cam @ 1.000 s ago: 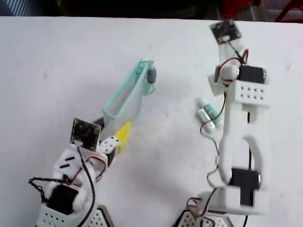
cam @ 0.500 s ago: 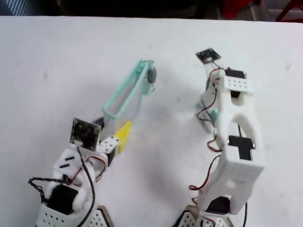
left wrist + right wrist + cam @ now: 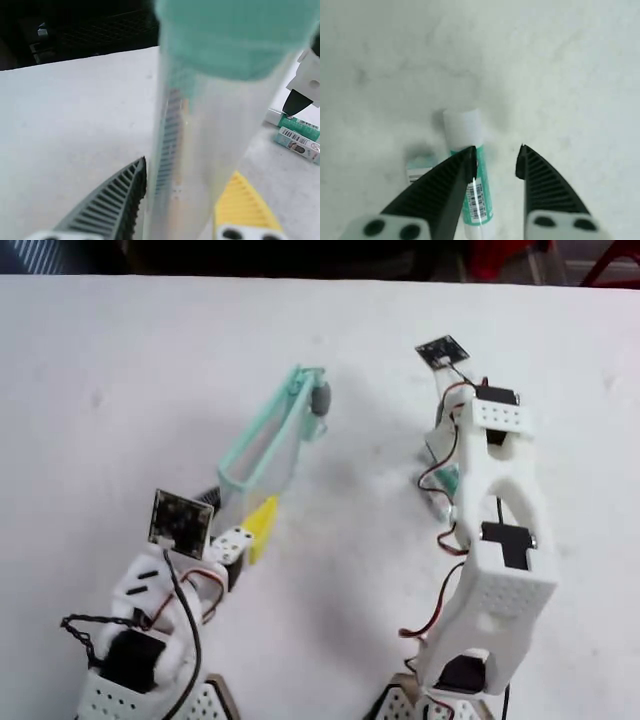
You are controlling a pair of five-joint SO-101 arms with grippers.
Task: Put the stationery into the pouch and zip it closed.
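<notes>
A translucent pouch (image 3: 268, 435) with a teal rim lies slanted at the table's middle. My left gripper (image 3: 238, 508) is shut on its near end; in the left wrist view the pouch (image 3: 200, 125) stands between the grey and yellow fingers (image 3: 240, 200). A green glue stick (image 3: 476, 197) with a white cap lies on the table beside a small green-and-white eraser (image 3: 420, 167). My right gripper (image 3: 496, 157) is open just above them, one fingertip over the glue stick. In the high view the glue stick (image 3: 446, 480) peeks out beside the right arm.
The white table (image 3: 120, 390) stretches wide to the left and behind the pouch. A dark zipper pull (image 3: 320, 398) sits at the pouch's far end. The right arm's dark fingertip (image 3: 295, 102) shows past the pouch, above the glue stick (image 3: 296, 126).
The right arm has drawn back from the far side and come down over the glue stick and eraser, now covering them from above. The left arm and pouch have stayed still.
</notes>
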